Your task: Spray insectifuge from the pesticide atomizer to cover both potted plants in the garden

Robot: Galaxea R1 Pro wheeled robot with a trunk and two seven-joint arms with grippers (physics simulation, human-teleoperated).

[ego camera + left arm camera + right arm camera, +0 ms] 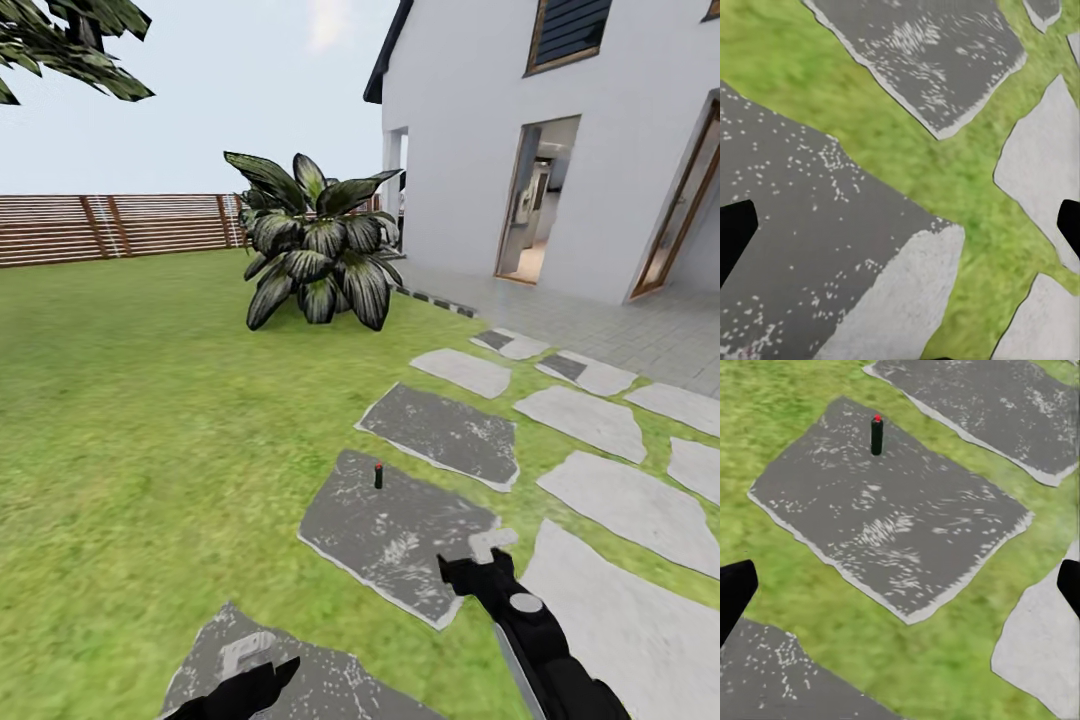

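- Upright, the pesticide atomizer (379,476) stands at frame centre on a dark paving slab (400,540).
- Right end effector (478,560) spread, empty.
- Left end effector (262,668) spread, lower left.

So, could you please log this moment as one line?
phase: approach | atomizer: upright on dark paver, untouched | right gripper: open, short of it | left gripper: open, empty | plant: ahead on lawn

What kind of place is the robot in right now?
A home garden, most likely: a lawn crossed by stone paving, closed off by a slatted wooden fence, with a white house beside it. A small spray bottle stands on one slab.
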